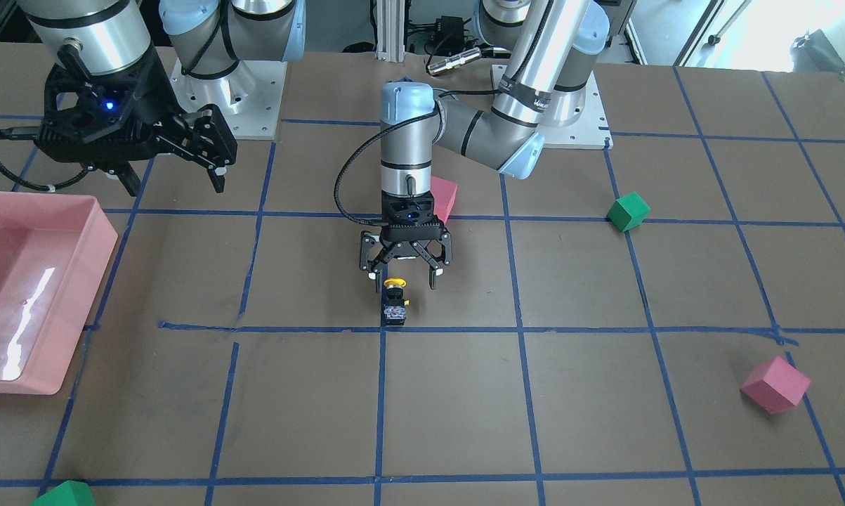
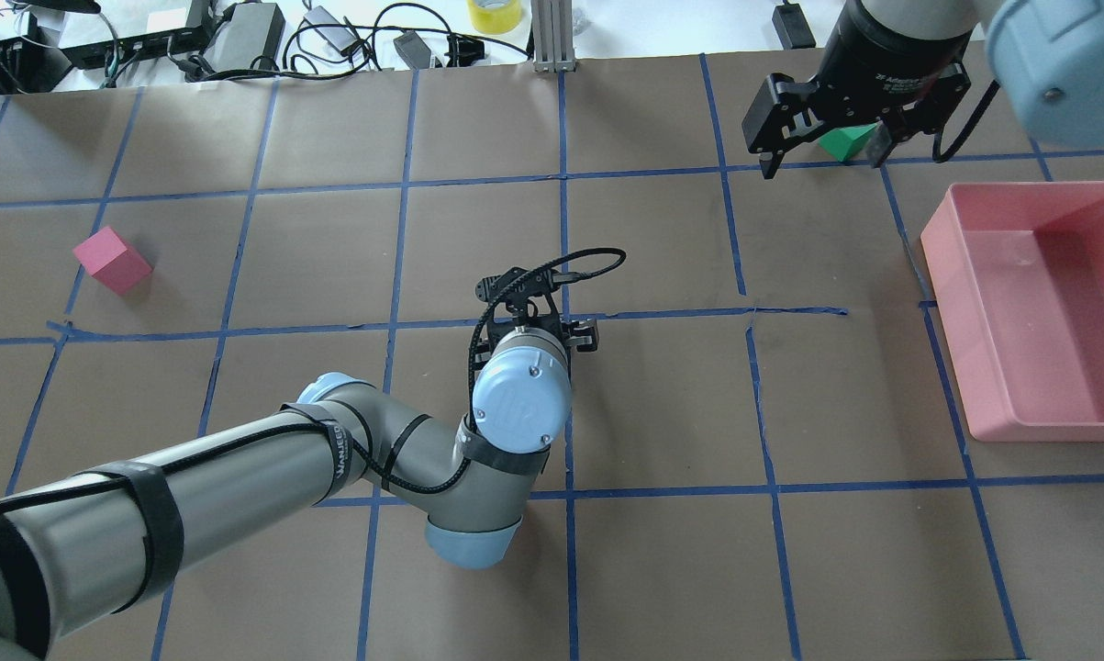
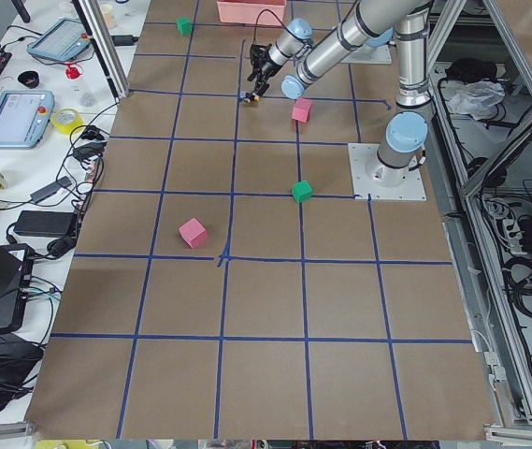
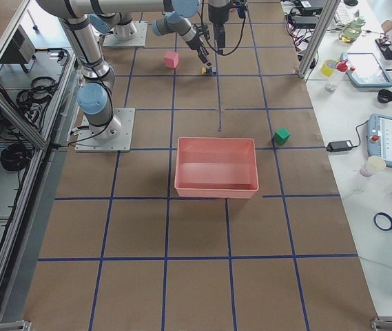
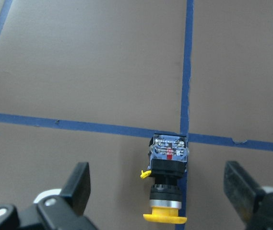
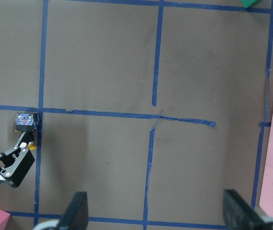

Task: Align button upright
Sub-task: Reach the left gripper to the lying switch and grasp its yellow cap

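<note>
By my read nothing is done yet. The button (image 5: 167, 177) lies on its side on the table (image 1: 605, 393), yellow cap toward my left claw (image 1: 404, 279). The claw hangs spread wide and empty, with the button below and ahead of its fingers. Gripping and standing it up are left.

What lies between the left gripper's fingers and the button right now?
Nothing but open air: the left wrist view shows the open left gripper above the button, lying on its side, with clear gaps.
</note>
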`<state>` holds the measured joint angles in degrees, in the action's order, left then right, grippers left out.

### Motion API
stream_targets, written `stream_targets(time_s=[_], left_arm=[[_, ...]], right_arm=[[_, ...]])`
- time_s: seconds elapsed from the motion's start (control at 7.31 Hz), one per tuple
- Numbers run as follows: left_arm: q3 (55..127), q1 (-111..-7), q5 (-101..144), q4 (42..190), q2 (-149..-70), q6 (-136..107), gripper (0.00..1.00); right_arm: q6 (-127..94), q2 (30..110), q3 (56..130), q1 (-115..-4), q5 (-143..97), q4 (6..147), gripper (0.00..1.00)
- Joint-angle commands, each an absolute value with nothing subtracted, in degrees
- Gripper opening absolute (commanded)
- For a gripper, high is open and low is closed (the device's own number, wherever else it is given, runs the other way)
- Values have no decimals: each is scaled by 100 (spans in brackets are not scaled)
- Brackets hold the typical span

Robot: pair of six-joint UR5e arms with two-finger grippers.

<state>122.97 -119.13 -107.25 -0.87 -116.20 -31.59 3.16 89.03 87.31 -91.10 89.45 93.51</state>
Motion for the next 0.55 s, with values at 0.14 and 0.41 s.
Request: stream_targets(time_s=[0.14, 0.41], left_arm=[[12322, -12181, -10969, -816, -12155, -3086, 97], [12462, -12287, -10978, -826, -12182, -2946, 65]], right_arm=[[316, 8895, 8736, -9114, 8947, 9360, 100], [316, 8886, 8745, -9105, 8947, 9369, 100]])
